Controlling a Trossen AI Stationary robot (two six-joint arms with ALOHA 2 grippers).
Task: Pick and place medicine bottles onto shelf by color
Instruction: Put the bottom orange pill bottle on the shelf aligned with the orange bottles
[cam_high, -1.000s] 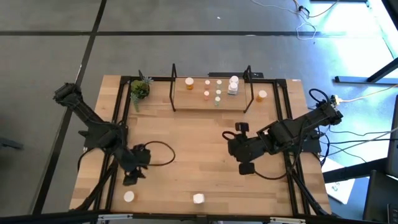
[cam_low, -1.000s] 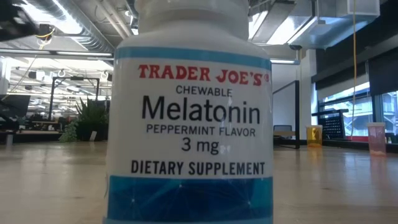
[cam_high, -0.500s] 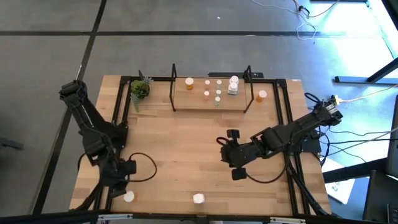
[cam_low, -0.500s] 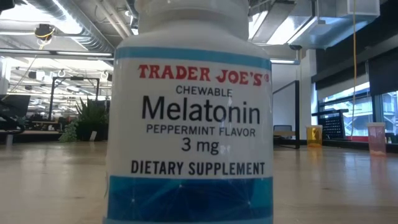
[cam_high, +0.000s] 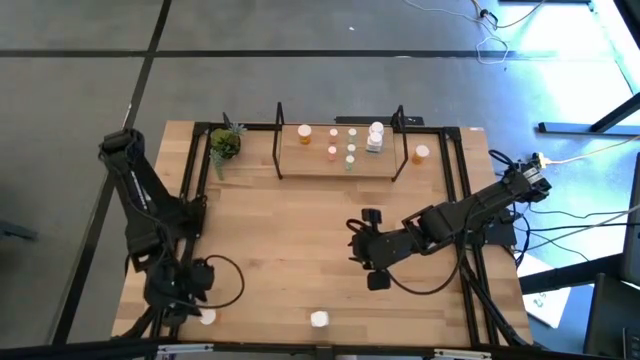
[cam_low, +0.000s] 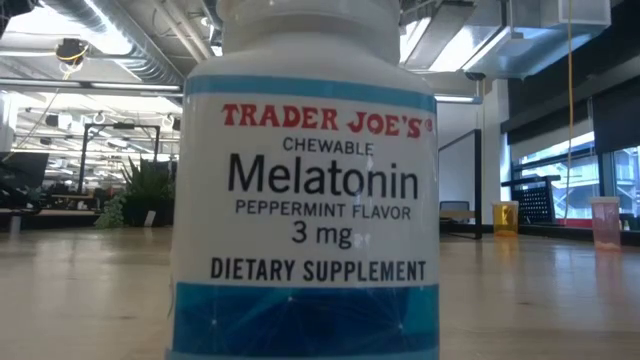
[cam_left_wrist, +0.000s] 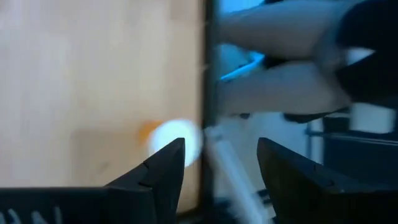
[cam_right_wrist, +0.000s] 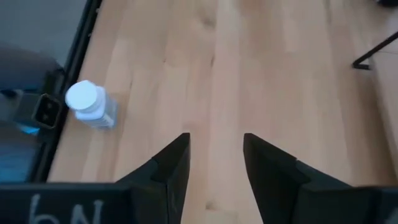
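Reaching my left claw (cam_left_wrist: 214, 165), open and empty, toward the orange bottle (cam_high: 207, 317) at the table's near corner, I must next straddle it.

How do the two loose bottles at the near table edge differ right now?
The corner bottle has an orange body under its white cap; the melatonin bottle is white with a blue-banded label. The corner bottle sits right at the left gripper, whose fingers are open beside it; the melatonin bottle stands alone near mid-edge, with the right gripper open farther up the table. Both stand upright, off the shelf.
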